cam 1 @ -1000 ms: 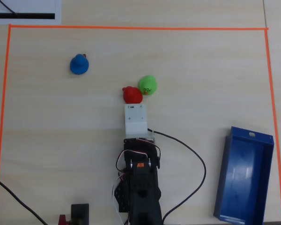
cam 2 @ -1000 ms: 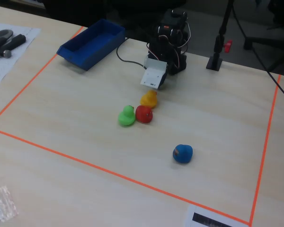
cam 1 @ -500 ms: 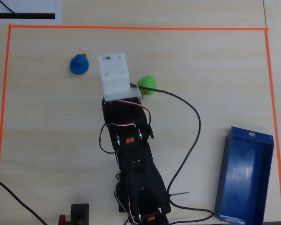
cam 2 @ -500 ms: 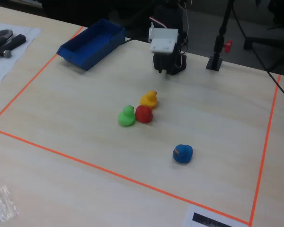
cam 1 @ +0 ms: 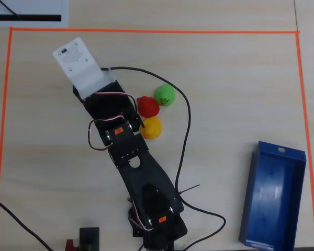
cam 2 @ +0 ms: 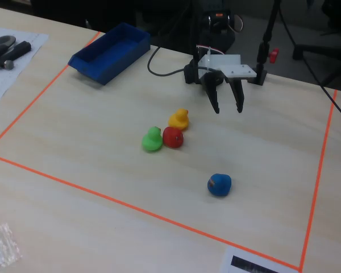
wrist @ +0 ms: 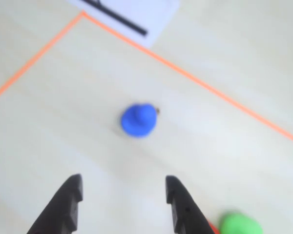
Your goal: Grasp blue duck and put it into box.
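Observation:
The blue duck [cam 2: 219,185] sits alone on the wooden table near the front tape line in the fixed view. The wrist view shows the blue duck [wrist: 139,119] ahead of and between my two black fingers. My gripper [cam 2: 228,109] hangs open above the table, clearly apart from the duck, with nothing between its fingers [wrist: 73,195]. In the overhead view the white wrist mount [cam 1: 78,60] covers the duck and the fingers. The box [cam 1: 275,196], a long dark-blue tray, lies at the lower right there, and the box [cam 2: 109,52] is at the back left in the fixed view.
A red duck [cam 2: 173,137], a green duck [cam 2: 152,140] and a yellow duck [cam 2: 179,119] cluster mid-table beside my arm. Orange tape [cam 1: 146,31] frames the work area. A black cable [cam 1: 186,130] loops over the table. Tools [cam 2: 5,51] lie at the far left.
My arm has swung from over the red and yellow ducks toward the blue duck, so the wrist mount now covers it in the overhead view. The fingers now slant well forward, spread open.

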